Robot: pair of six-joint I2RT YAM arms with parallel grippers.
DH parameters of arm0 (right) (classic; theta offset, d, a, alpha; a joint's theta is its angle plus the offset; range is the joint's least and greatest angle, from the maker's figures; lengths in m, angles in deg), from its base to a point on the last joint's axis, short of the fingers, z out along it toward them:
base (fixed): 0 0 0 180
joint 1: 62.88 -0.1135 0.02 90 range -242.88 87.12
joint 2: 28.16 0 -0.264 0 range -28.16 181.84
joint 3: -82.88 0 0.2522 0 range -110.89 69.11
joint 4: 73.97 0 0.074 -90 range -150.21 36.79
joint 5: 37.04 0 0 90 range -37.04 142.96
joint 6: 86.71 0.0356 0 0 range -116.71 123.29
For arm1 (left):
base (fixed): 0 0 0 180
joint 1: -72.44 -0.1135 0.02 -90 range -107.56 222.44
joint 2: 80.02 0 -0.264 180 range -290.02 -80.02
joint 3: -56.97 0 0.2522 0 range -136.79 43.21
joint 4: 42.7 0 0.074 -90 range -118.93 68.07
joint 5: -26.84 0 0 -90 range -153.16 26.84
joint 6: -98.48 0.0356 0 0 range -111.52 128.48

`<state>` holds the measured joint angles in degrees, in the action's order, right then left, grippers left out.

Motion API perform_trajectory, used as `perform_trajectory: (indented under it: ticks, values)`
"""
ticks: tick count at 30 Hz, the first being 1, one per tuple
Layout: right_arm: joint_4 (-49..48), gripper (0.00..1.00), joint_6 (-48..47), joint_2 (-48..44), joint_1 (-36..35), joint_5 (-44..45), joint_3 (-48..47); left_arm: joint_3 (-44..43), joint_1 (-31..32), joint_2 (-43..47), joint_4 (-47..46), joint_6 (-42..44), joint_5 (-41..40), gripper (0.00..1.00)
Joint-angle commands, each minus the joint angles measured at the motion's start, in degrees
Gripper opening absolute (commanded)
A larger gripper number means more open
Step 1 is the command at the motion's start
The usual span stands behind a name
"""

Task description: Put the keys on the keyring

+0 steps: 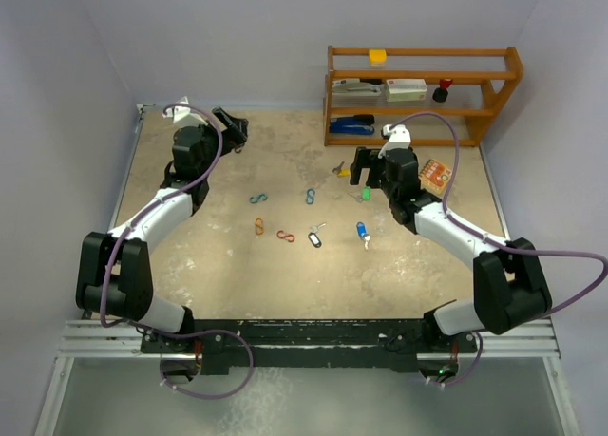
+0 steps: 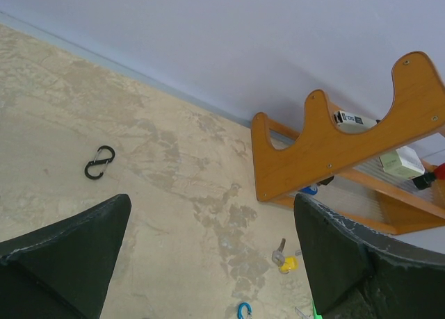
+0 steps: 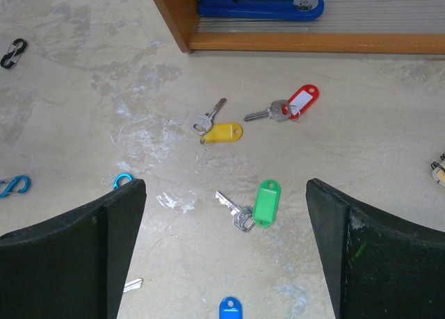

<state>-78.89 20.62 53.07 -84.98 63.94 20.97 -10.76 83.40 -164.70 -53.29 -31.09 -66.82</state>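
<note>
Several keys lie on the table's right half: a yellow-tagged key point(image 3: 221, 132), a red-tagged key point(image 3: 299, 101), a green-tagged key point(image 3: 265, 202), a blue tag point(image 3: 230, 309) and a black-tagged key point(image 1: 315, 237). My right gripper point(image 3: 224, 194) hangs open above the green-tagged key, touching nothing. My left gripper point(image 2: 212, 215) is open and empty at the far left point(image 1: 231, 127), with a black S-shaped clip point(image 2: 99, 162) lying on the table ahead of it. I cannot tell which thing is the keyring.
Two blue clips point(image 1: 257, 199) point(image 1: 310, 197), an orange clip point(image 1: 258, 227) and a red clip point(image 1: 285, 236) lie mid-table. A wooden shelf point(image 1: 418, 85) stands at the back right, with a blue stapler point(image 1: 351, 124) on its lowest board. An orange notebook point(image 1: 435, 175) lies by my right arm.
</note>
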Motion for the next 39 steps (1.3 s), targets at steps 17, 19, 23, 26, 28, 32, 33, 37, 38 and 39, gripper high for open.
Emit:
perform_trajectory:
  ticks: [17, 19, 23, 26, 28, 32, 33, 37, 38, 39]
  values:
    - [0.50, 1.00, -0.13, -2.48, 0.05, 0.69, -2.94, -2.38, -0.20, 2.22, -0.07, 1.15, 1.11, 0.98]
    - [0.56, 1.00, -0.24, -2.61, 0.05, 0.71, -3.00, -2.20, -0.18, 2.28, -0.43, 1.02, 1.11, 0.97]
    - [1.21, 1.00, -0.24, -3.11, 0.05, 0.77, -3.02, -2.57, -0.23, 2.29, -0.10, 1.01, 1.09, 0.98]
    - [1.10, 1.00, -0.27, -3.51, 0.05, 1.06, -2.49, -2.10, -0.19, 2.23, -0.17, 0.68, 0.12, 0.98]
    - [0.85, 1.00, -0.22, -3.70, 0.04, 1.17, -2.24, -1.30, -0.15, 2.34, -1.62, 0.17, 0.58, 0.98]
    - [1.94, 1.00, -0.21, -3.63, 0.05, 1.21, -2.71, -1.50, -0.15, 2.33, -0.96, 0.24, 0.45, 0.97]
    - [2.08, 1.00, -0.24, -3.67, 0.05, 1.30, -2.64, -1.38, -0.15, 2.32, -0.82, 0.28, 0.41, 0.98]
    - [0.78, 1.00, -0.18, -3.52, 0.05, 1.41, -1.78, -0.58, -0.15, 2.71, -1.24, 0.37, 0.29, 0.98]
    - [0.86, 1.00, -0.25, -3.35, 0.05, 1.37, -1.97, -0.71, -0.15, 2.76, -1.24, 0.44, 0.25, 0.98]
    - [1.29, 1.00, -0.22, -3.05, 0.05, 1.33, -2.37, -0.96, -0.15, 2.77, -0.82, 0.67, 0.05, 0.98]
